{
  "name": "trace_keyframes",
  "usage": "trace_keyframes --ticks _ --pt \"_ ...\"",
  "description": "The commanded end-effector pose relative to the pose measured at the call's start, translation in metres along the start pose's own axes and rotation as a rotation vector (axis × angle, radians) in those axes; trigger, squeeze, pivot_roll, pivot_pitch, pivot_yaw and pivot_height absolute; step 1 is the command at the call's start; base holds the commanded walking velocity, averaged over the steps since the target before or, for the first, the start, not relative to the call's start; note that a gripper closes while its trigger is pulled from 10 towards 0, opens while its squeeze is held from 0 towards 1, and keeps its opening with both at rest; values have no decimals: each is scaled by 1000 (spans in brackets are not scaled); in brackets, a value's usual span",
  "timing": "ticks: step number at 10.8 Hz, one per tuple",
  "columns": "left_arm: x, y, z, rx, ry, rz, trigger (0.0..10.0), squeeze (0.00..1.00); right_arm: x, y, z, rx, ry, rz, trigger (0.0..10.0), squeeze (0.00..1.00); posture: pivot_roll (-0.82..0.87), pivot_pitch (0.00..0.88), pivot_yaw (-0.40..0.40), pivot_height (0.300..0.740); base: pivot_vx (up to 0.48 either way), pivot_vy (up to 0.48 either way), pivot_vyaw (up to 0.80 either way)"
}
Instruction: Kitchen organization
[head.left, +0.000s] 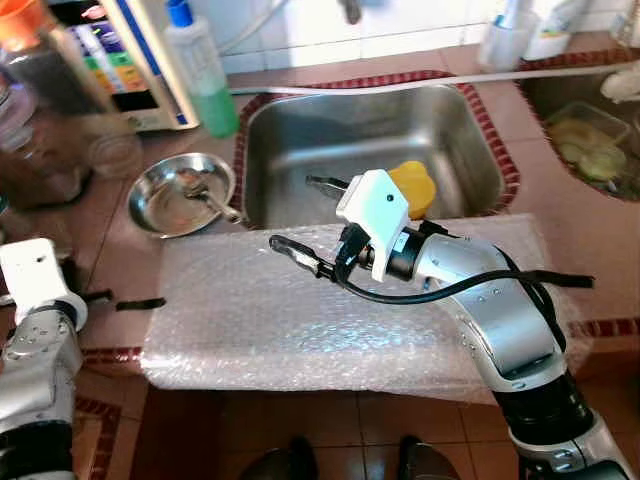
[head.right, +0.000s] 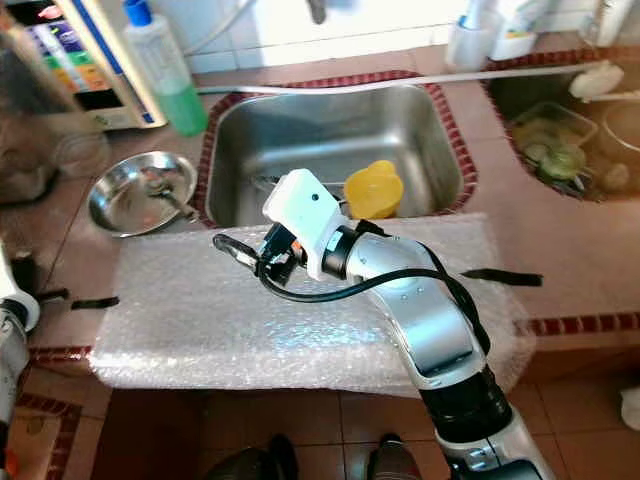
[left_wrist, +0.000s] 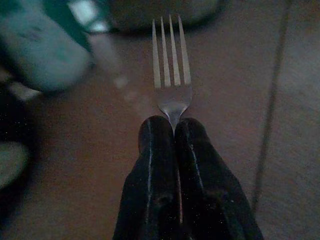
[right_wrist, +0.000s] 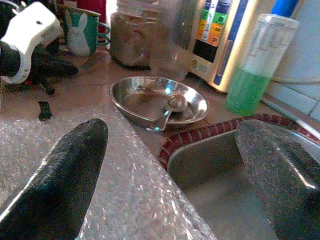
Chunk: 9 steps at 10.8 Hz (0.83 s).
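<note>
A yellow cup (head.left: 415, 187) sits in the sink.

Right tool (right_wrist: 170, 165) spread wide, left tool (left_wrist: 175, 131) pinched closed.
</note>
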<state>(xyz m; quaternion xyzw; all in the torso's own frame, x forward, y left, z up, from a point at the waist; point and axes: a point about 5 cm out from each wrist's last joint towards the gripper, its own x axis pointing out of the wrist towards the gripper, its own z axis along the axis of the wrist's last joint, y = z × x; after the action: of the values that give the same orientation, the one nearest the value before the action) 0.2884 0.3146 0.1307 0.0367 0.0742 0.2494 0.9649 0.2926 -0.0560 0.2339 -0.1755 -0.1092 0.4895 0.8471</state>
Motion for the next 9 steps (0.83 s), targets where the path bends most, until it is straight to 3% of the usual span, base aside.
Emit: trace_keyframes --ticks 1,2,4,6,7,9 --pt "-2 6 14 47 -96 46 0 0 4 3 3 -13 -16 28 10000 0 -139 203 133 740 0 0 0" --pt "-4 -5 22 59 -149 16 0 0 4 2 3 -15 -16 27 10000 0 -140 202 131 740 0 0 0" --pt "-12 -25 26 6 -191 -33 0 0 5 -1 3 -21 -19 15 10000 0 -141 197 133 740 0 0 0" --pt "-23 -42 40 34 -342 -98 0 0 5 -9 3 3 -42 -51 10000 0 -142 195 137 740 0 0 0" --pt "-32 -54 56 76 -473 -139 0 0 5 -23 9 40 -89 -155 10000 0 -144 196 138 740 0 0 0" --pt "-43 -72 75 90 -610 -216 0 0 4 -40 15 173 -166 -287 10000 0 -143 197 136 740 0 0 0"
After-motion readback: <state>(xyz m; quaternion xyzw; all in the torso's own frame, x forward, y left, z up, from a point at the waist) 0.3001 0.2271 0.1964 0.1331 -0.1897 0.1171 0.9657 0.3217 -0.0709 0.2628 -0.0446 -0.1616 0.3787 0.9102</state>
